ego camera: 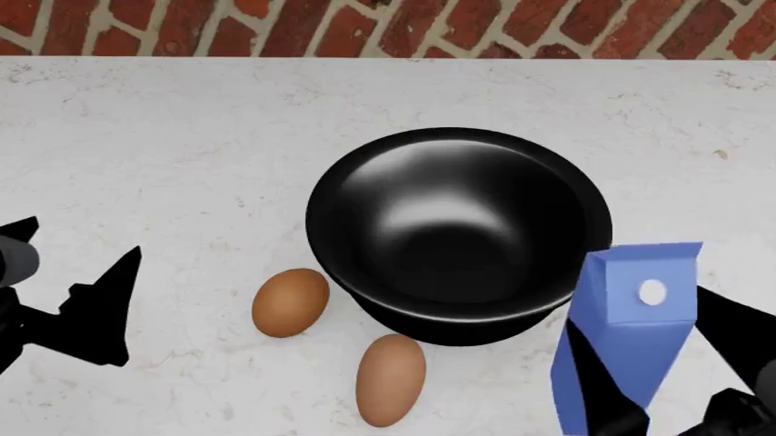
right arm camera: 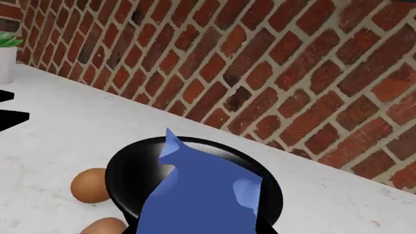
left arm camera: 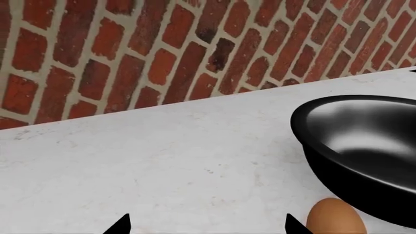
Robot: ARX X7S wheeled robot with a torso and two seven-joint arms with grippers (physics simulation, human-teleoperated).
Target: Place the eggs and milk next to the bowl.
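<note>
bare counter (ego camera: 158,145) left of bowl (ego camera: 455,227), two eggs (ego camera: 291,302) crowding its near-left rim, milk (ego camera: 631,336) blocking near-right

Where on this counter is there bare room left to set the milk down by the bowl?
Bare counter lies between the bowl and the brick wall, and left of the bowl above the left pincer. In front it is crowded: two eggs and the milk, held by the right pincer.

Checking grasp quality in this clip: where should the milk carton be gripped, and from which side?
Probably across the flat side panels of the milk, below its gabled top, coming from the robot's side, away from the bowl. The right gripper already straddles it there; the tapered top and small cap offer little purchase.
</note>
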